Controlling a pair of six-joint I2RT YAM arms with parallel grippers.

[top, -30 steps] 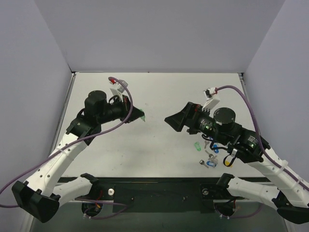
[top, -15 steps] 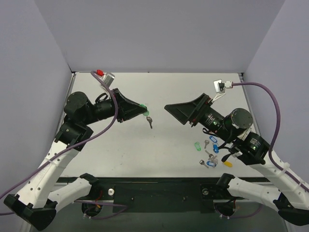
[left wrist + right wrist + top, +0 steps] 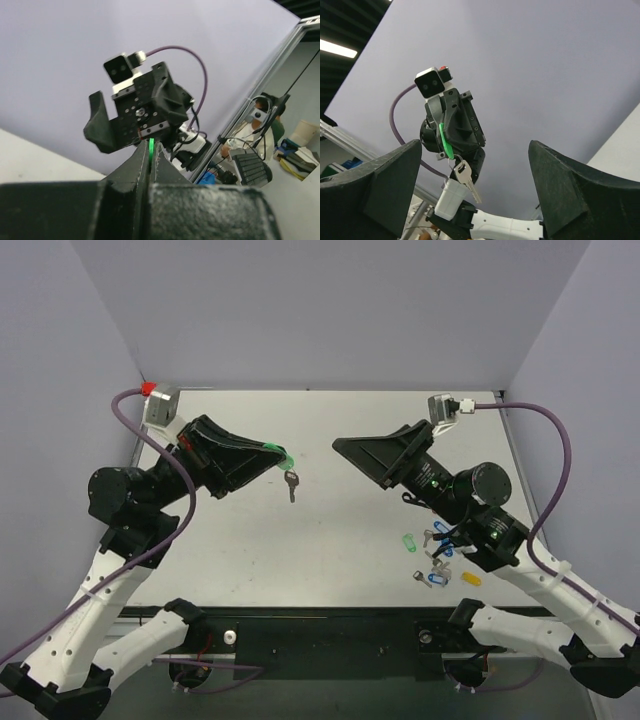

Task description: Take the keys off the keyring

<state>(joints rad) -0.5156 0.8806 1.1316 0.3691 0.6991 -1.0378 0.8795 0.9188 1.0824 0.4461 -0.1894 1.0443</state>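
Observation:
My left gripper (image 3: pixel 277 453) is shut on the green plastic head of a key (image 3: pixel 276 450) and holds it in the air above the table's middle. In the left wrist view only a green sliver (image 3: pixel 150 148) shows between the closed jaws. The thin keyring (image 3: pixel 455 160) hangs below the green head (image 3: pixel 443 141). A bare silver key (image 3: pixel 468 180) dangles from the ring and also shows in the top view (image 3: pixel 291 485). My right gripper (image 3: pixel 352 453) is wide open and empty, and it faces the keys from the right. Its fingers frame the hanging keys in the right wrist view (image 3: pixel 475 146).
Several loose keys with blue, green and yellow heads (image 3: pixel 434 558) lie on the white table (image 3: pixel 330 530) at the front right, under my right arm. Grey walls close the back and both sides.
My left gripper has lifted the green key, with ring and silver key hanging, higher above the table and back to the left. My right gripper has risen and stayed open, facing it.

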